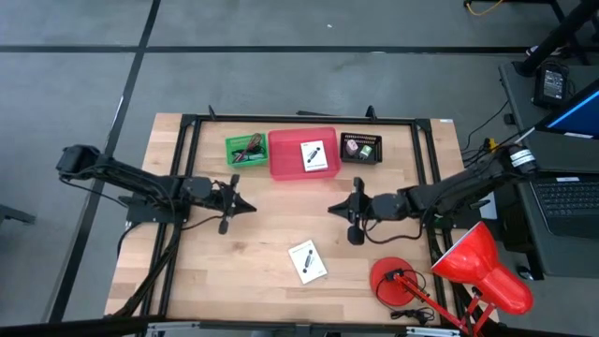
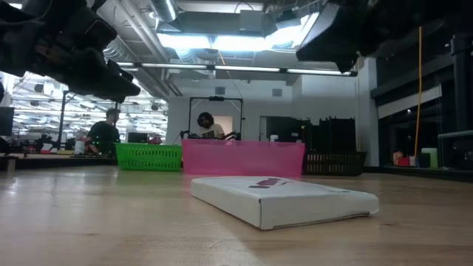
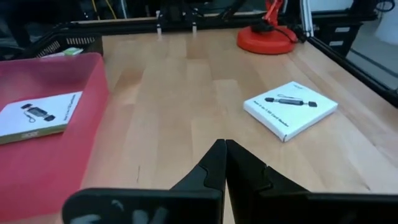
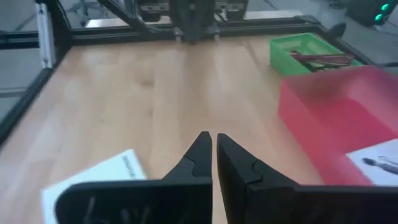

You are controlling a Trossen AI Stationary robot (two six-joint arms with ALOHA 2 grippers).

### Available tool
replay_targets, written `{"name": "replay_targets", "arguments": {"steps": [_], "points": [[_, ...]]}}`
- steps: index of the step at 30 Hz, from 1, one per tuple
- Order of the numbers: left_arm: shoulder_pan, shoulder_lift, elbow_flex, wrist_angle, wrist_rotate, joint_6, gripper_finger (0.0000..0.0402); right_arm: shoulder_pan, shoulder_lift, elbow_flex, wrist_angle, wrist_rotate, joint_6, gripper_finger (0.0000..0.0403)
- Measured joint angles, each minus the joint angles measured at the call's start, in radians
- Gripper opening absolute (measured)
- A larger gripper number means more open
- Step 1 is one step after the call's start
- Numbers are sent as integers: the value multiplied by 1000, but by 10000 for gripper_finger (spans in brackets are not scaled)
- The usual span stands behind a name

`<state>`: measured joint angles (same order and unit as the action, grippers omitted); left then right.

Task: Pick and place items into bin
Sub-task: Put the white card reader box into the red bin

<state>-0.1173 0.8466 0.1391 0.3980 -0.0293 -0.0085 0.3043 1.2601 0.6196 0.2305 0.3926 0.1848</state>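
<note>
White card point(image 1: 307, 261) lies flat on the bare wood at the near side of the table, apart from both grippers, its long axis slightly skewed to the table edge. Right gripper point(image 1: 332, 208) and left gripper point(image 1: 251, 207) hover mid-table, both shut and empty; I judge the right one slightly nearer. Nothing blocks the way to the pink bin point(image 1: 302, 154), which already holds another card point(image 1: 316, 156); the lamp point(image 1: 480, 265) stands off to the right.

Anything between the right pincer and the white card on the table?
Nothing visible. The right pincer hovers shut over bare wood, and the white card lies flat nearby with no object between them.
</note>
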Motion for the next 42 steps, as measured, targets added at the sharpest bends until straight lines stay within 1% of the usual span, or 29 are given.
{"name": "replay_targets", "arguments": {"steps": [3,7,9,13,20,24,29,34,37,42], "points": [[0,29,5,23,19,-2,3,42,37,30,-12,18,41,7],[0,76,24,65,81,-4,3,87,131,95,-49,20,103,7],[-6,101,36,62,90,-10,3,104,183,135,-84,20,132,7],[-35,163,62,63,89,-15,3,136,278,248,-234,17,217,7],[-98,245,108,62,15,-15,3,217,413,469,-559,15,426,7],[-130,271,135,63,14,-14,3,267,484,567,-674,13,550,7],[-165,294,152,81,13,-12,3,314,566,673,-718,-12,653,2],[-184,311,155,108,-7,-12,3,331,657,773,-791,-28,732,1],[-183,322,155,108,-9,-12,3,331,707,811,-861,-31,769,0],[-184,340,154,103,-22,-17,3,330,751,832,-892,-75,834,0]]}}
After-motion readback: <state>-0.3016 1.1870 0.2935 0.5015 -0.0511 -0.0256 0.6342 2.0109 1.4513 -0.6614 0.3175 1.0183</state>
